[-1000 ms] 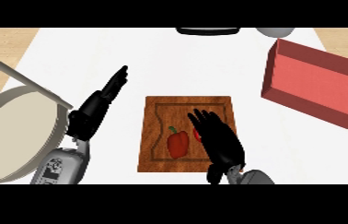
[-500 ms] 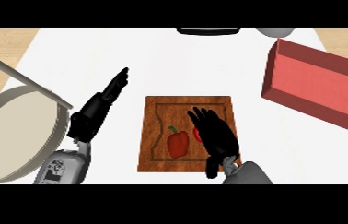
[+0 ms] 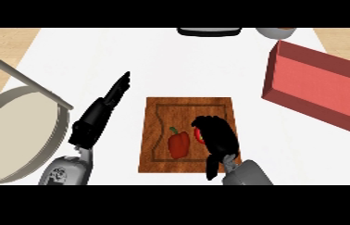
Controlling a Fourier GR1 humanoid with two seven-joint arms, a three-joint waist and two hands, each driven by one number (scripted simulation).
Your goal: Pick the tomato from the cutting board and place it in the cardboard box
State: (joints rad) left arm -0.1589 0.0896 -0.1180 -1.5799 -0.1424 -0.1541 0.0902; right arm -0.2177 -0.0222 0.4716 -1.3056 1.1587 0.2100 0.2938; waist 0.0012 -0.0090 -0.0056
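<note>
Red tomato (image 3: 199, 135) under my right hand (image 3: 217, 138) on the board (image 3: 188, 106).

Since a second ago I have brought the right hand down and curled its fingers over the tomato, which a moment back was already mostly hidden by the hand and still peeks out only as a red sliver at the hand's left edge; the hand looks closed round it, though most of the fruit is hidden. The pepper (image 3: 179, 144) lies just beside it, unmoved. My left hand (image 3: 101, 112) rests open on the bench (image 3: 171, 62), left of the board, as before. By my reading the grasp is made and the lift comes next, then the carry up and right to the box (image 3: 311, 87), well apart.
</note>
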